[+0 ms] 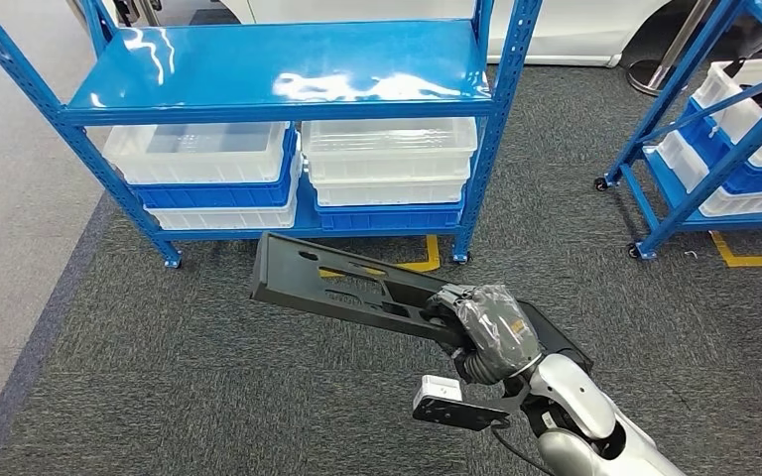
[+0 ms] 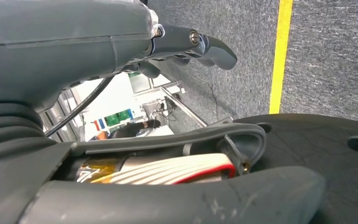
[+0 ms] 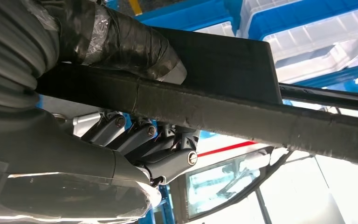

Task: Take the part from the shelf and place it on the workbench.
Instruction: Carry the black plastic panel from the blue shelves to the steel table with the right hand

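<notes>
My right hand grips a long, flat black part near its middle. The part sticks out to the left, tilted a little, above the grey carpet in front of the blue shelf. In the right wrist view the taped thumb lies on one face of the part and the darker fingers curl under the other. In the left wrist view my left hand hangs over the carpet with its fingers apart and nothing in it.
The shelf's lower level holds stacked white and blue bins; its top board is bare. A second blue wheeled shelf with bins stands at the right. Yellow floor tape runs by the shelf's foot.
</notes>
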Controlling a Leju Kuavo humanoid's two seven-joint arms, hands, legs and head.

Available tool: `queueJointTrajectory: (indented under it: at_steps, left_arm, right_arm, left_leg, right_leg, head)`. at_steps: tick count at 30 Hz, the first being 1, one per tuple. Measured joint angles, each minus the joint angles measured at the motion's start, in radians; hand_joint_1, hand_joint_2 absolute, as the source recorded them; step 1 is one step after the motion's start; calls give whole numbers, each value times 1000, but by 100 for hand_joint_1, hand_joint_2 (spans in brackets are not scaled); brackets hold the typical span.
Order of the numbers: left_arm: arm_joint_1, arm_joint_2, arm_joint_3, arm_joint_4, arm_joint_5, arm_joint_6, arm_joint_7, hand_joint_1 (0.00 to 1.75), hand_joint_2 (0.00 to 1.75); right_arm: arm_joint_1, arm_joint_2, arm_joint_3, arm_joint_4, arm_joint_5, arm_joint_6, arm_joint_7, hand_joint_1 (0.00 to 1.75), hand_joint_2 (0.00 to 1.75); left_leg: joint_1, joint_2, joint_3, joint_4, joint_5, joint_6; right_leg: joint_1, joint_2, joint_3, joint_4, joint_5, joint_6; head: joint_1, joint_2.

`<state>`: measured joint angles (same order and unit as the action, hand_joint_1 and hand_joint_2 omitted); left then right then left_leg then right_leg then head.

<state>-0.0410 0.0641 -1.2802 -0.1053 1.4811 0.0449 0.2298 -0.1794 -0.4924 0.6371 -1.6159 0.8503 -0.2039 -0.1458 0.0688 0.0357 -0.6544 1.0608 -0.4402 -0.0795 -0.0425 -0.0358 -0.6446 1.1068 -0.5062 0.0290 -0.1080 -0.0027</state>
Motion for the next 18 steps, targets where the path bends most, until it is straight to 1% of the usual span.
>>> queueJointTrajectory:
  at_steps: [5, 12, 15, 18]
  left_arm:
    - [1, 0, -2, 0, -8, -2, 6, 0, 175]
    - [0, 1, -10, 0, -8, -8, 18, 0, 175]
    - [1, 2, -12, 0, 5, -3, 3, 0, 175]
    - [0, 2, -12, 0, 4, -10, 0, 0, 175]
  right_arm:
    - [19, -8, 0, -6, -6, -12, 4, 175, 175]
    - [17, -7, 3, -4, -4, -11, -5, 175, 175]
    - [4, 9, 14, 5, -3, -7, -6, 175, 175]
    - [-40, 37, 40, 21, -12, 15, -4, 175, 175]
  left_leg:
    - [0, 0, 1, 0, -1, 1]
    - [0, 0, 1, 0, -1, 1]
    - [0, 0, 1, 0, -1, 1]
    - [0, 0, 2, -1, -1, 2]
  right_leg:
    - [0, 0, 2, -2, 0, 1]
    - [0, 0, 3, -3, 0, 1]
    - [0, 0, 4, -2, 0, 1]
    - [0, 1, 4, -2, 1, 1]
  head:
    - [0, 0]
    - [0, 0]
    - [0, 0]
    - [0, 0]
